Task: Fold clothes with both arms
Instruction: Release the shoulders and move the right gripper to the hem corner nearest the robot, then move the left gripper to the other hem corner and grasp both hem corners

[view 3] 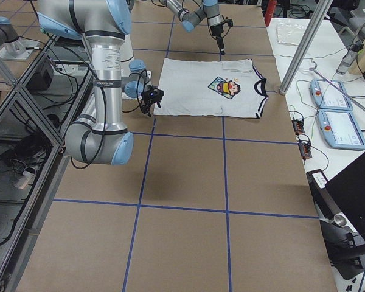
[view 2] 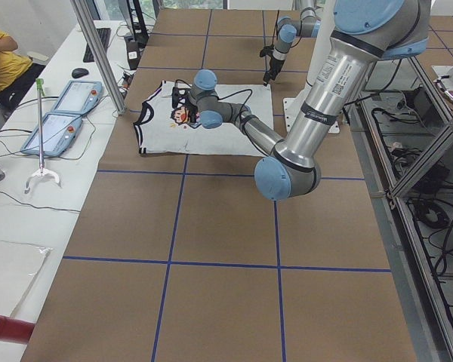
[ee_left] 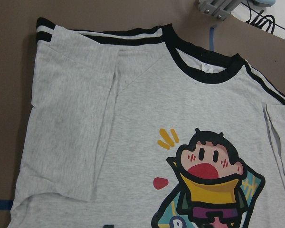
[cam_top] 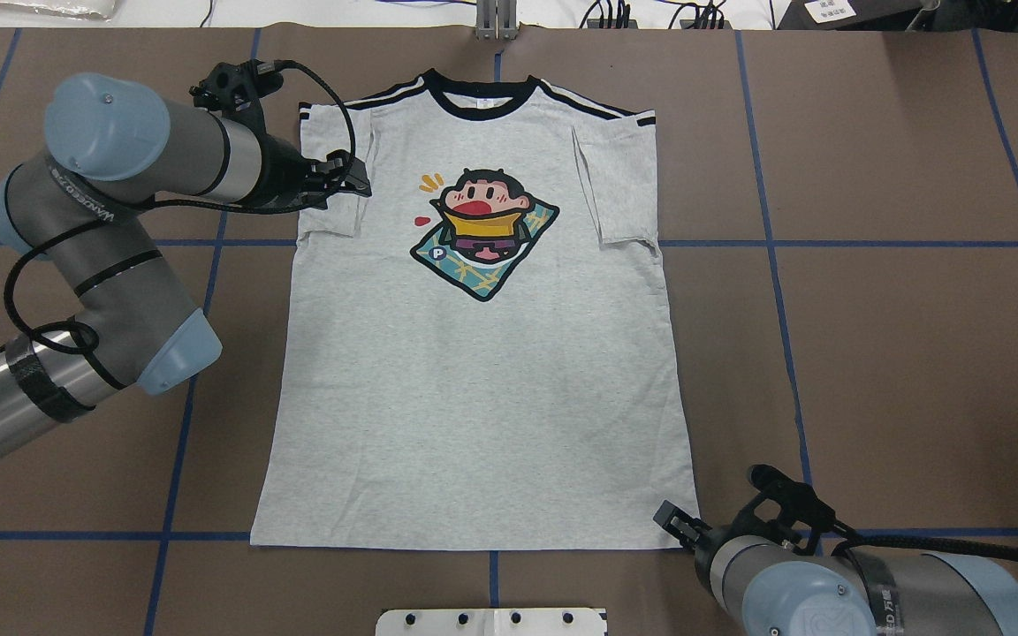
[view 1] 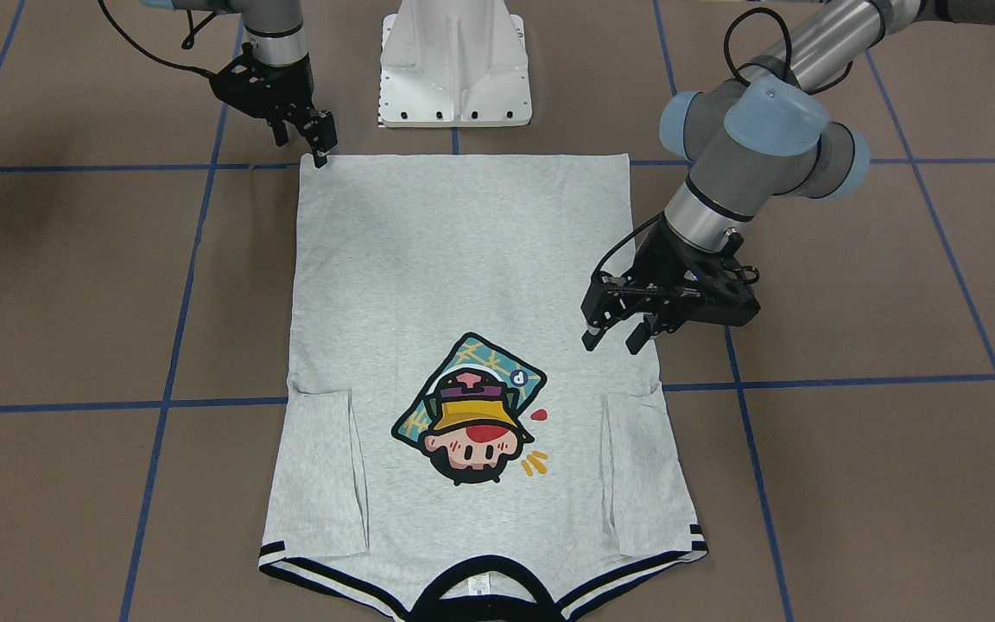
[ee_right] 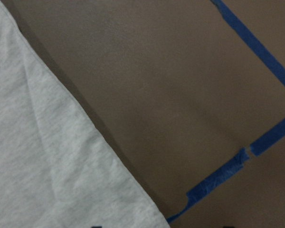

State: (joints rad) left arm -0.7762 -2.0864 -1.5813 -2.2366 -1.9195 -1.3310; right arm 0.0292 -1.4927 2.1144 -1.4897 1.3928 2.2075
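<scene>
Hanging with its two fingers spread and nothing between them, the left gripper (view 1: 614, 335) sits above the T-shirt's (view 1: 463, 259) side edge, just on the hem side of the folded-in sleeve (view 1: 643, 466) on the robot's left. That gap is plain only in the front-facing view. From overhead the same gripper is a dark shape that seems to lie over the sleeve, and its jaws cannot be read there.

The right gripper (view 1: 300, 147) is parted too. In the front-facing view one fingertip stands at the hem corner and the other is off the cloth, over the table (view 1: 852, 285). Whether the tip touches the fabric I cannot tell. Its wrist camera gives just that corner: a slanting edge of grey cloth against brown table and blue tape (ee_right: 218, 183).

The T-shirt lies flat and print-up in the middle of the table, with the hem next to the white pedestal base (view 1: 454, 78) and the black collar (view 1: 476, 577) on the side away from the robot. Both sleeves are folded inward onto the front.

The left wrist camera shows more closely what the wide views also show — the sleeve's loose folded edge, the small label (ee_left: 205, 69) inside the collar, and the cartoon face (ee_left: 210, 159) close up. Only the side views take in the white bench beside the table, with two tablet-like pendants (view 2: 64, 113) and a person's yellow sleeve (view 2: 4, 53).
</scene>
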